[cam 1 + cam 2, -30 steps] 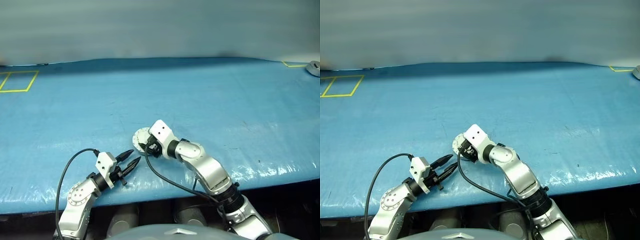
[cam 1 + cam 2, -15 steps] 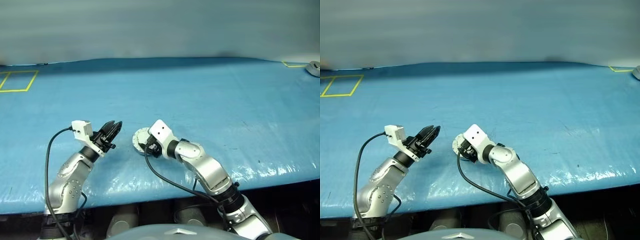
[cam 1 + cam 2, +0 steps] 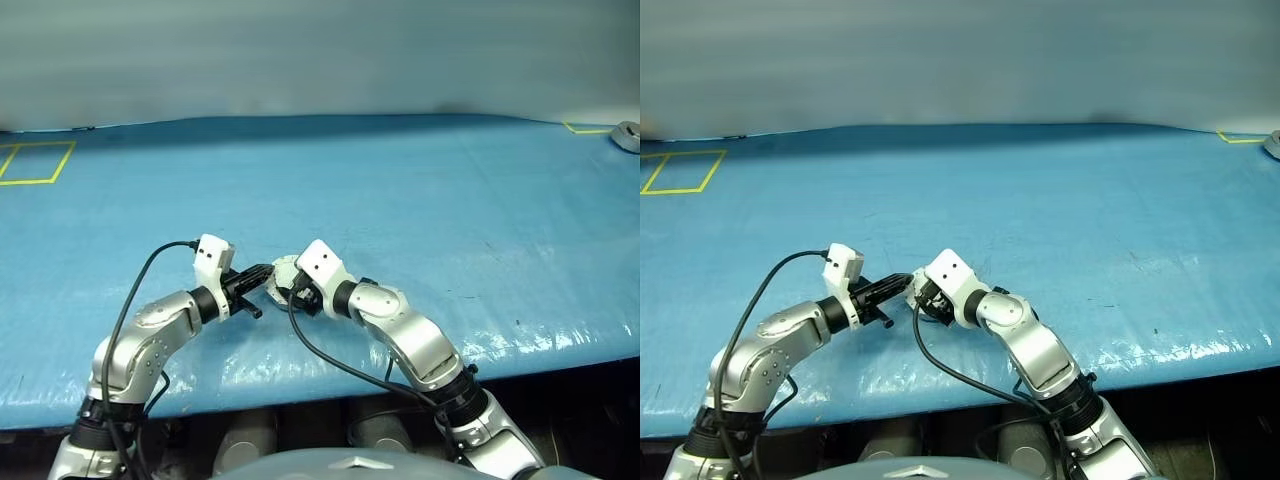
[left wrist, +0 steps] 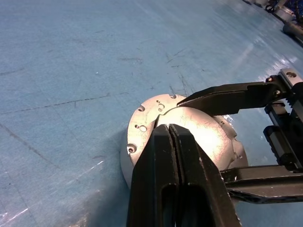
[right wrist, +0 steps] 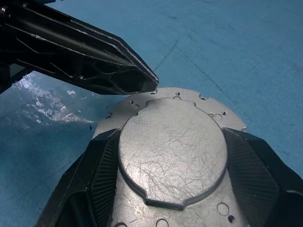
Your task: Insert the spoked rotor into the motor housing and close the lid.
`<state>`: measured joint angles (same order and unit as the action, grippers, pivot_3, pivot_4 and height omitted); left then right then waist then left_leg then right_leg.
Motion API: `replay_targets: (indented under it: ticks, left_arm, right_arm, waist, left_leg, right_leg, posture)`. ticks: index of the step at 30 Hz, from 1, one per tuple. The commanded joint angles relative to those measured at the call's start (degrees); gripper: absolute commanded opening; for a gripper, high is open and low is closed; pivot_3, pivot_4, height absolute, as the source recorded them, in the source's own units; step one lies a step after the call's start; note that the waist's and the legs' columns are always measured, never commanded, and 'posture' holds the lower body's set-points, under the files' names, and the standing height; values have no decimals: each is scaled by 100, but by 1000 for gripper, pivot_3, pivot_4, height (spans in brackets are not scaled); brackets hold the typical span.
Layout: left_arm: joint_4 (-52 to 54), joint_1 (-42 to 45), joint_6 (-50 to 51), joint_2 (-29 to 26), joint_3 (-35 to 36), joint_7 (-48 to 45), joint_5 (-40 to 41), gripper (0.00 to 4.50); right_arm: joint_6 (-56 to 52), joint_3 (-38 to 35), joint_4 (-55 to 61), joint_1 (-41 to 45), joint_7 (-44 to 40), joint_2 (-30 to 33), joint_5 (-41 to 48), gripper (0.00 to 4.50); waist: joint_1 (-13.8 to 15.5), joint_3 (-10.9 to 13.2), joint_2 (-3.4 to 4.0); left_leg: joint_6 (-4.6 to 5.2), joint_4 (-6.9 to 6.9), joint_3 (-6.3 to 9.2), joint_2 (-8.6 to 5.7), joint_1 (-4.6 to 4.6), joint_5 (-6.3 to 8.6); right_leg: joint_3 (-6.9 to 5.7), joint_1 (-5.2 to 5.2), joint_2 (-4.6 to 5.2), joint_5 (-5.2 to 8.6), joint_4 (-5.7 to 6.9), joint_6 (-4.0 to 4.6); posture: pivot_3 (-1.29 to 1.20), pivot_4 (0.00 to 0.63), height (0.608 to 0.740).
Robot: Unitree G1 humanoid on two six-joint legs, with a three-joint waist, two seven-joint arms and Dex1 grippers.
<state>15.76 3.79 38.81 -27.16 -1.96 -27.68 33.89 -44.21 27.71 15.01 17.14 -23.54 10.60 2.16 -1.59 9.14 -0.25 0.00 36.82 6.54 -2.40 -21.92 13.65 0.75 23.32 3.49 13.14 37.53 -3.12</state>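
Scratched silver lid [image 5: 173, 151]; black pincer fingers [image 5: 102, 175]; blue table [image 3: 400, 190].

Lid [image 5: 171, 150]: dull grey metal, finely scratched. Gripper fingers [image 5: 94, 64]: matt black plastic, ribbed pads. Table cover [image 3: 420, 190]: blue plastic sheet, glossy, scuffed.

The motor housing [image 5: 173, 156] is showing just its plain scratched lid [image 4: 208, 137] and flange; the inside is being covered, so the spoked rotor cannot be made out. In the head views the right gripper [image 3: 296, 290] is hiding most of the housing. The wrist view's lower edge is cutting off the housing's near rim. At the tabletop's [image 3: 420, 190] far right corner, a small grey object [image 3: 627, 135] is being clipped by the frame and is too small to identify.
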Motion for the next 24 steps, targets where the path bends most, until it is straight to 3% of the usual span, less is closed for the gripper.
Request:
replay_targets:
  ticks: [1,24]
  left_arm:
    - [69,31,33,3,18,24,-161,29]
    - [250,22,598,52,-353,-500,-157,29]
  right_arm:
    - [-264,-17,-404,-162,192,123,-212,3035]
    - [-343,42,-342,-267,274,120,-209,3035]
  waist:
    - [2,0,0]
    - [9,-18,-12]
  left_leg:
    - [0,-1,0,0,0,0]
    - [-19,-87,5,1,11,-25]
  right_leg:
    - [0,0,1,0,0,0]
    - [-3,-5,3,-6,-61,-5]
  posture:
    - [0,150,740]
    - [0,150,740]
